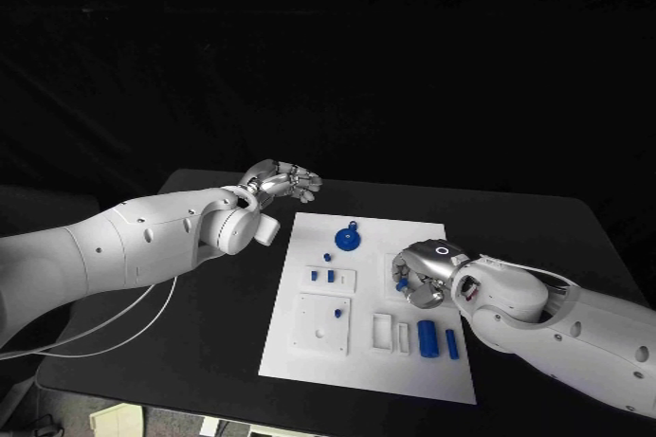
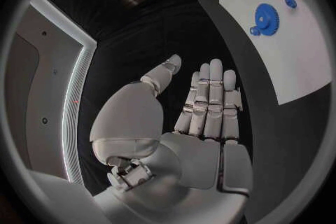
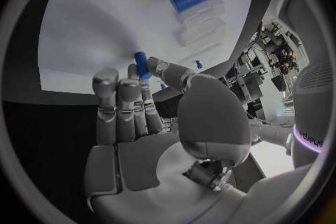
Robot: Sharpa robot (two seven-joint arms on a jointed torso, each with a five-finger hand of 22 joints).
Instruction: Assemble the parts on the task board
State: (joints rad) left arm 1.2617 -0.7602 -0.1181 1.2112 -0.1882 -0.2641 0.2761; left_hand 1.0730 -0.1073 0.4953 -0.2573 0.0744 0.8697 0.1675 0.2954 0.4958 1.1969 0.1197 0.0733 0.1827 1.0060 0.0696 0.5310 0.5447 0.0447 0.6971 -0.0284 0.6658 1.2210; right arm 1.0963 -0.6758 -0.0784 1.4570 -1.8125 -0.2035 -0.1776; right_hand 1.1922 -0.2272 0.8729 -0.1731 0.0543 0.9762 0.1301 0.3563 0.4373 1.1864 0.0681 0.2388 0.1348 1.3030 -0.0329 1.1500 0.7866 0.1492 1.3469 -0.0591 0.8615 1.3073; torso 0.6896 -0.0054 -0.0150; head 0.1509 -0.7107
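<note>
The white task board [image 1: 308,361] lies in the middle of the black table. My right hand [image 1: 424,271] hovers over the board's right side and pinches a small blue peg [image 3: 142,65] between thumb and fingers. A blue gear [image 1: 347,237] lies on the far part of the board and also appears as the blue gear [image 2: 265,18] in the left wrist view. Two small blue pegs [image 1: 322,276] stand in a white block left of my right hand. A blue cylinder [image 1: 429,337] and a thinner blue piece [image 1: 452,343] lie near the board's right edge. My left hand [image 1: 281,183] hangs off the board's far left corner, fingers straight [image 2: 208,102], holding nothing.
A white block with holes [image 1: 324,323] and two narrow white slots [image 1: 389,333] sit on the near half of the board. Bare black table [image 1: 219,323] surrounds the board on both sides. A white cable [image 1: 123,318] hangs under my left arm.
</note>
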